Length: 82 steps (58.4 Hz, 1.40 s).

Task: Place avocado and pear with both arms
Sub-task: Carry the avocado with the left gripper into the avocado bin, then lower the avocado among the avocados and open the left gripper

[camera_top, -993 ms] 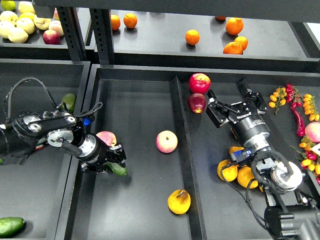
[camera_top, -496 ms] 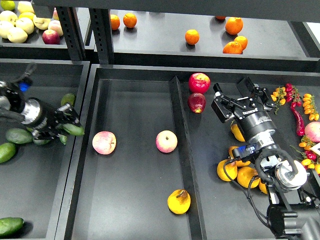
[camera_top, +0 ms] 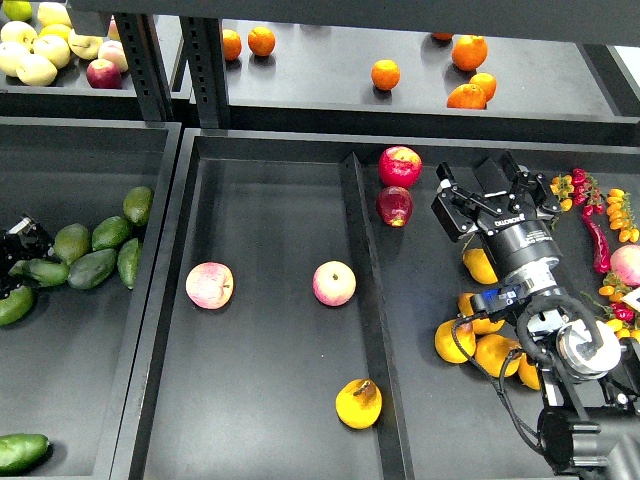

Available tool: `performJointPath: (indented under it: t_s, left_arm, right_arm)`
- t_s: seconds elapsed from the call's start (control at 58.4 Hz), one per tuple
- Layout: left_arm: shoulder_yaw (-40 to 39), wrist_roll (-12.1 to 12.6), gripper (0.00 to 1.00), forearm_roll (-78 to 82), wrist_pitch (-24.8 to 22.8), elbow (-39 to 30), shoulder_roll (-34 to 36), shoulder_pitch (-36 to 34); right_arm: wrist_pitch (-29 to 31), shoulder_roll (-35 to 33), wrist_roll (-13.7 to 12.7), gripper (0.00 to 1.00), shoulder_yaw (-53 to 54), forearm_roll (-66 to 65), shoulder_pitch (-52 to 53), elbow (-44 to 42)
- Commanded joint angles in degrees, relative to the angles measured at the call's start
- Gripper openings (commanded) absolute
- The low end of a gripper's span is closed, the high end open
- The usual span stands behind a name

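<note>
The middle tray (camera_top: pixel 270 200) has wide bare floor: its far half is open, and the only things on it are two apples (camera_top: pixel 209 285) (camera_top: pixel 334 283), well apart, and the pear (camera_top: pixel 358 403) near the divider (camera_top: pixel 366 300). A gripper can come down between the apples or around the pear from the left and near side.

In the right tray, the right gripper (camera_top: pixel 487 196) hangs just beside two red apples (camera_top: pixel 398 166), with yellow pears crowding under the arm.

In the left tray, avocados (camera_top: pixel 92 267) cluster beside the left gripper (camera_top: pixel 20 245) at the frame edge; the floor nearer the camera is bare except for a cucumber.
</note>
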Motion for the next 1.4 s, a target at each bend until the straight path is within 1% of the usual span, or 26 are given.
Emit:
performJointPath:
  t_s: [0.0, 0.103, 0.308, 0.496, 0.565, 0.616, 0.685, 0.856, 0.925, 0.942, 1.079, 1.181, 1.301, 1.335, 1.387]
  left_arm:
    - [-0.26, 0.0, 0.1, 1.11, -0.01, 0.8, -2.43, 2.14]
    - [-0.61, 0.0, 0.12, 1.37, -0.01, 2.91, -4.62, 3.11]
    - [-0.61, 0.0, 0.15, 1.37, -0.01, 4.93, -7.08, 3.64]
    - [-0.69, 0.0, 0.19, 1.46, -0.01, 6.6, -8.84, 4.17]
    - [-0.61, 0.0, 0.24, 1.64, -0.01, 7.13, -9.19, 4.25]
    - [-0.61, 0.0, 0.3, 2.25, -0.01, 7.39, -9.37, 4.25]
    - [-0.61, 0.0, 0.34, 3.48, -0.01, 7.39, -9.46, 4.17]
    - [-0.61, 0.0, 0.37, 3.92, -0.01, 7.39, -9.55, 4.17]
    - [-0.61, 0.0, 0.41, 3.92, -0.01, 7.39, -9.55, 4.17]
    - [-0.61, 0.0, 0.44, 4.01, -0.01, 7.31, -9.55, 4.08]
    - [-0.69, 0.0, 0.48, 4.1, -0.01, 7.22, -9.55, 3.9]
    - [-0.69, 0.0, 0.58, 4.36, -0.01, 7.22, -9.46, 3.81]
    - [-0.78, 0.0, 0.65, 4.36, -0.01, 6.95, -9.02, 3.55]
    - [-1.05, 0.0, 0.68, 4.36, -0.01, 6.78, -8.84, 3.55]
    - [-1.66, 0.0, 0.75, 4.36, -0.01, 6.69, -8.76, 3.55]
  right_arm:
    - [-0.01, 0.0, 0.01, 1.0, -0.09, 0.0, -0.03, 0.06]
    - [-0.01, 0.0, 0.09, 1.0, 0.0, 0.0, -0.12, 0.06]
    - [0.08, 0.0, 0.09, 1.0, 0.0, 0.0, -0.12, 0.06]
    - [0.08, 0.0, 0.09, 1.0, -0.09, 0.0, -0.12, 0.06]
    - [0.08, 0.0, 0.09, 1.0, -0.09, 0.0, -0.12, 0.06]
    - [0.08, 0.0, 0.09, 1.0, -0.18, 0.0, -0.12, 0.06]
    - [0.08, 0.0, 0.01, 1.0, -0.18, 0.0, -0.12, 0.06]
    - [0.08, 0.0, 0.01, 1.0, -0.27, 0.0, -0.12, 0.06]
    - [0.08, 0.0, 0.01, 1.0, -0.27, 0.0, -0.12, 0.06]
    - [0.08, 0.0, 0.01, 1.0, -0.27, 0.0, -0.12, 0.06]
    - [0.08, 0.0, 0.01, 1.0, -0.27, 0.0, -0.12, 0.06]
    - [0.08, 0.0, 0.01, 1.0, -0.27, 0.0, -0.12, 0.06]
    - [0.08, 0.0, 0.01, 1.0, -0.35, 0.0, -0.12, 0.06]
    - [0.08, 0.0, 0.01, 1.0, -0.35, 0.0, -0.12, 0.06]
    - [0.08, 0.0, 0.01, 1.0, -0.35, 0.0, -0.29, 0.06]
